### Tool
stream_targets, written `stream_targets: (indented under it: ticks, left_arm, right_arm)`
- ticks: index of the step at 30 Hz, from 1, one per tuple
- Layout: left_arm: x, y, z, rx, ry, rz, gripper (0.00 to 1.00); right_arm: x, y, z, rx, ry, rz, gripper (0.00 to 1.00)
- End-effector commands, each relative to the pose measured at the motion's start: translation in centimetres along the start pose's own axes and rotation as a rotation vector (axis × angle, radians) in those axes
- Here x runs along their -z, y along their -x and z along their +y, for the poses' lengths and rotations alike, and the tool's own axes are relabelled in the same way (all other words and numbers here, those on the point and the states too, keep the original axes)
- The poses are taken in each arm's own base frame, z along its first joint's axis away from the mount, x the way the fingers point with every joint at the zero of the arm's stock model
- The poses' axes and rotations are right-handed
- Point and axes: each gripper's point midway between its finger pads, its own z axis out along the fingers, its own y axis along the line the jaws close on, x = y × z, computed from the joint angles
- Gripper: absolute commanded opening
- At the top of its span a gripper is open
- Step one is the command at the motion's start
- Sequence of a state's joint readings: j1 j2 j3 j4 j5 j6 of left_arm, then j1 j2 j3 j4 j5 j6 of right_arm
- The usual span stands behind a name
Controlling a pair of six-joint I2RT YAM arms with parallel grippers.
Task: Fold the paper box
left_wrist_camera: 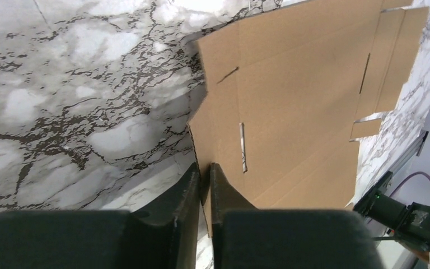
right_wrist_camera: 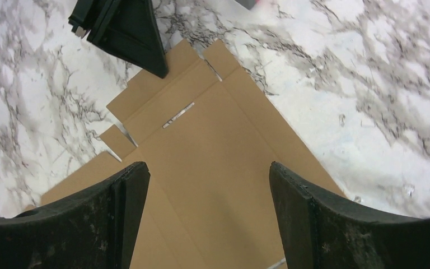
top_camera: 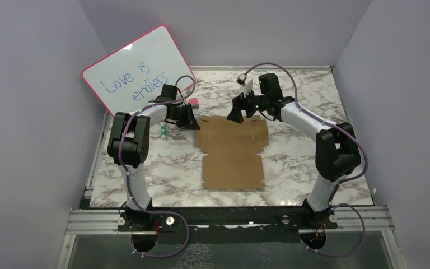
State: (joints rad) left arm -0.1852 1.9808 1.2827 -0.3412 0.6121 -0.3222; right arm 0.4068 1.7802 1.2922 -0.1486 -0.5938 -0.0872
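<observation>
The paper box (top_camera: 232,151) is a flat brown die-cut cardboard sheet lying on the marble table (top_camera: 145,168), with flaps and slots toward the back. My left gripper (top_camera: 190,124) is at the sheet's back left corner. In the left wrist view, the left gripper (left_wrist_camera: 203,168) is shut on the edge of the paper box (left_wrist_camera: 297,101), with the cardboard pinched between its two fingers. My right gripper (top_camera: 236,115) hovers over the back of the sheet. Seen from the right wrist, the right gripper (right_wrist_camera: 207,167) is open above the paper box (right_wrist_camera: 201,112), and the left gripper (right_wrist_camera: 129,33) shows at the sheet's far corner.
A pink-rimmed whiteboard (top_camera: 137,70) with blue writing leans at the back left. A small green and white object (top_camera: 162,131) lies beside the left arm, and something pink (top_camera: 193,102) lies behind it. Grey walls enclose the table on three sides.
</observation>
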Motion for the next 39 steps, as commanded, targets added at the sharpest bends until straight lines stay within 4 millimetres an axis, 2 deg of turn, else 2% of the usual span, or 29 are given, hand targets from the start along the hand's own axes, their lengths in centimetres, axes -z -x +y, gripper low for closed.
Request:
stream_targets:
  ticks: [1, 5, 10, 16, 19, 22, 27, 35, 36, 39]
  left_arm:
    - [0.3, 0.8, -1.1, -0.066, -0.057, -0.009, 0.07]
    - [1.2, 1.3, -1.5, -0.128, -0.051, -0.037, 0.01]
    - [2.5, 1.9, -2.1, -0.206, -0.031, -0.079, 0.0]
    - [3.3, 2.1, -2.7, -0.266, -0.023, -0.106, 0.0]
    - [3.6, 2.2, -3.1, -0.286, -0.026, -0.117, 0.0]
    - [3.9, 2.2, -3.4, -0.302, -0.031, -0.126, 0.0]
    - [4.3, 2.3, -3.9, -0.326, -0.039, -0.139, 0.0]
    - [4.7, 2.3, -4.3, -0.344, -0.042, -0.159, 0.0]
    - [4.7, 2.3, -4.3, -0.344, -0.042, -0.16, 0.0]
    - [4.6, 2.3, -4.2, -0.341, -0.043, -0.158, 0.0]
  right_arm:
    - [-0.7, 0.4, 1.0, 0.192, 0.137, 0.011, 0.84]
    - [-1.3, 0.3, 0.0, 0.254, 0.162, 0.066, 0.84]
    - [-1.6, 0.9, -1.4, 0.272, 0.19, 0.103, 0.84]
    - [-2.0, 0.3, -2.8, 0.28, 0.221, 0.149, 0.81]
    - [-2.1, 0.1, -3.5, 0.269, 0.235, 0.144, 0.75]
    - [-2.4, -0.1, -3.9, 0.273, 0.246, 0.147, 0.63]
    - [-3.3, -1.2, -4.6, 0.262, 0.274, 0.169, 0.61]
    - [-4.6, -3.0, -4.5, 0.206, 0.354, 0.185, 0.57]
    - [-4.7, -3.7, -4.0, 0.186, 0.392, 0.193, 0.51]
    - [-4.7, -3.9, -3.8, 0.181, 0.406, 0.194, 0.42]
